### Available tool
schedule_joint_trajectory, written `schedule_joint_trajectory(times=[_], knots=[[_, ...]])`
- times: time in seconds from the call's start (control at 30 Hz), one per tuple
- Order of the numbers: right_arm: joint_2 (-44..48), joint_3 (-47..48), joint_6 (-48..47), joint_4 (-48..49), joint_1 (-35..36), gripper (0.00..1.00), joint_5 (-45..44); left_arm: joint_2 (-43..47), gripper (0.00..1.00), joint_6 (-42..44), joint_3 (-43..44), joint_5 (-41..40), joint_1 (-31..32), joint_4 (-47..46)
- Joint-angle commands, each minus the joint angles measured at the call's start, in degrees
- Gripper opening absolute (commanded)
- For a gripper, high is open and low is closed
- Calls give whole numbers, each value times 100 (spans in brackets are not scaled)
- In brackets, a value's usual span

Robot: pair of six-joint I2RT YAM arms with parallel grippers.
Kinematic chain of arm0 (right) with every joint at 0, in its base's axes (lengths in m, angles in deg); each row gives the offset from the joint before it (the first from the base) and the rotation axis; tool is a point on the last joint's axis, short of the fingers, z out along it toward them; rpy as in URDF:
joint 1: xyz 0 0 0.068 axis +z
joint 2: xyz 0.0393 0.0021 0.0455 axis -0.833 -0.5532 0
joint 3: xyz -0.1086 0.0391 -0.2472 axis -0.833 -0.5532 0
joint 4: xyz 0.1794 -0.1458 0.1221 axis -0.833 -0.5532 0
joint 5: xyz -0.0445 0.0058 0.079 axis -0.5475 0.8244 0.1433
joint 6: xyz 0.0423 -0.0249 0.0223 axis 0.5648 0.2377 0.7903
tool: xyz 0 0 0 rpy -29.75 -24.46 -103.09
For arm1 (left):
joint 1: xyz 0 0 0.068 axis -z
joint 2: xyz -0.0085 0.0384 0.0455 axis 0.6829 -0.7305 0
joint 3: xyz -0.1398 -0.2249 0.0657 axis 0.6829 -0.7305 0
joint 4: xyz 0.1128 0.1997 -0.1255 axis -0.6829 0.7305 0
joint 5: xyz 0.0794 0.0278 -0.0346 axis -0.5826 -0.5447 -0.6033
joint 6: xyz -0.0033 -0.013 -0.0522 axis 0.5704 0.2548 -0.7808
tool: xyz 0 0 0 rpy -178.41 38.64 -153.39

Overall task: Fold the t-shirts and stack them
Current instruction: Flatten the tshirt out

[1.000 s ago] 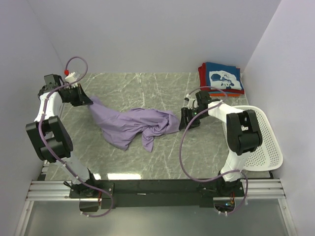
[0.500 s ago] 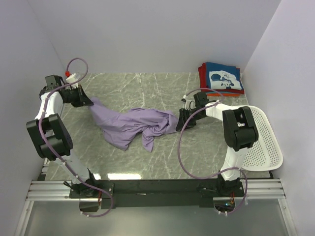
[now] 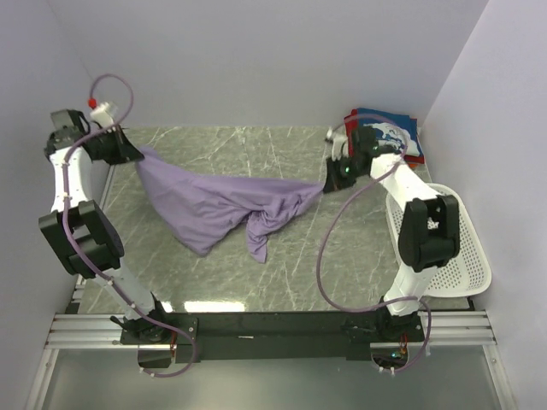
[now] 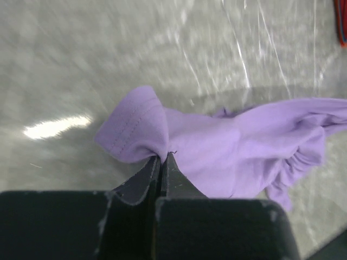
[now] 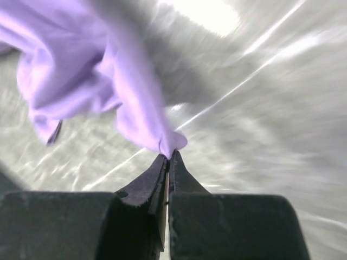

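The table (image 3: 286,282) is sitting under both arms, w/ most of its marble showing.

The lavender tee (image 3: 214,205) is now hanging stretched btwn the two hands. A sec ago it was lying crumpled on the table. Its top edge is running near-taut from one hand to the other, while the middle is sagging and a twisted tail is trailing down toward the near side, prob. touching the table.

The basket (image 3: 466,256) is lying well behind the R hand, toward its base.

The folded stack (image 3: 352,128), navy tee (image 3: 389,137) on top, is sitting just past the R hand on its outer side.

The right gripper (image 3: 330,183) is what's changed most. Its jaws were standing apart beside the cloth a sec ago and are now pinching shut on a small nub of the tee's edge (image 5: 172,142), right at the fingertips. It's also risen and pulled outward.

The left gripper (image 3: 130,155) is keeping its jaws clamped on a hemmed corner (image 4: 135,127) and has drawn back to its own side.

So: both ends are secured and the spread-out is underway. The fold isn't started, as the cloth is still bunching mid-span. It prob. needs a shake or a lay-flat next.
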Motion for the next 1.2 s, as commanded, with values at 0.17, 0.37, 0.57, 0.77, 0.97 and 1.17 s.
schedule_joint_trajectory(times=[0.17, 0.37, 0.57, 0.77, 0.97, 1.17], knots=[[433, 2812, -1115, -856, -51, 0, -2109, 17, 1, 214, 1862, -127, -128, -251], [589, 4149, -1309, -646, -59, 0, -2821, 464, 0, -155, 2374, -523, -224, -1041], [1642, 4159, -1467, 47, -51, 0, -3393, 1844, 0, -971, 1496, -883, -812, -2552], [3065, 3439, -1467, 821, -59, 0, -3718, 3583, 0, -1123, 274, -1313, -1323, -3493], [4377, 2999, -1406, 1296, -59, 0, -3911, 5070, 1, -797, -282, -2201, -1359, -3654], [4809, 3262, -1827, 1647, -51, 0, -4096, 5124, 1, -384, 833, -2597, -1350, -2836]])
